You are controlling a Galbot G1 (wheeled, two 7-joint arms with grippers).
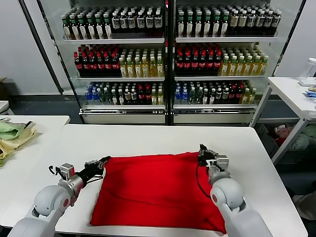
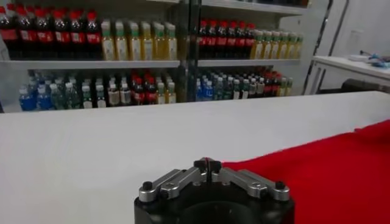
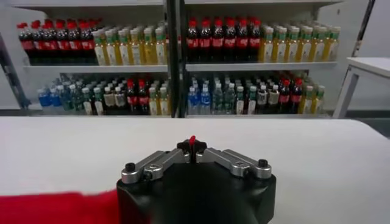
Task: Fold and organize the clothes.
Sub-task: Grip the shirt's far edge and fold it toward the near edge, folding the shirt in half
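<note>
- Red cotton filled the middle of your view: the T-shirt (image 1: 155, 190) lay spread flat on the white table (image 1: 148, 136), plain side up, with its far edge running between the two grippers and its near edge close to the table's front edge.
- Your left gripper (image 1: 104, 161) sat at the shirt's far left corner, low over the tabletop, fingers pressed together on the cloth edge there.
- In the left wrist view you could see that gripper's (image 2: 208, 164) fingertips meeting at a point, with the shirt (image 2: 323, 173) spreading away beside them across the table (image 2: 109, 152).
- Your right gripper (image 1: 202, 151) sat at the far right corner of the shirt, also low, fingers drawn together.
- In the right wrist view a sliver of red showed pinched between that gripper's (image 3: 192, 144) closed tips, and more of the shirt (image 3: 58, 207) lay at the frame's lower corner.
- Both arms reached forward from the near side, one on each side of the shirt.
- A pale green and yellow cloth pile (image 1: 12, 136) rested on a second table to your left, well apart from the shirt.
- Behind the table stood glass-fronted shelves (image 1: 168, 59) stocked with rows of drink bottles.
- Another white table (image 1: 296, 96) stood off to your right.
</note>
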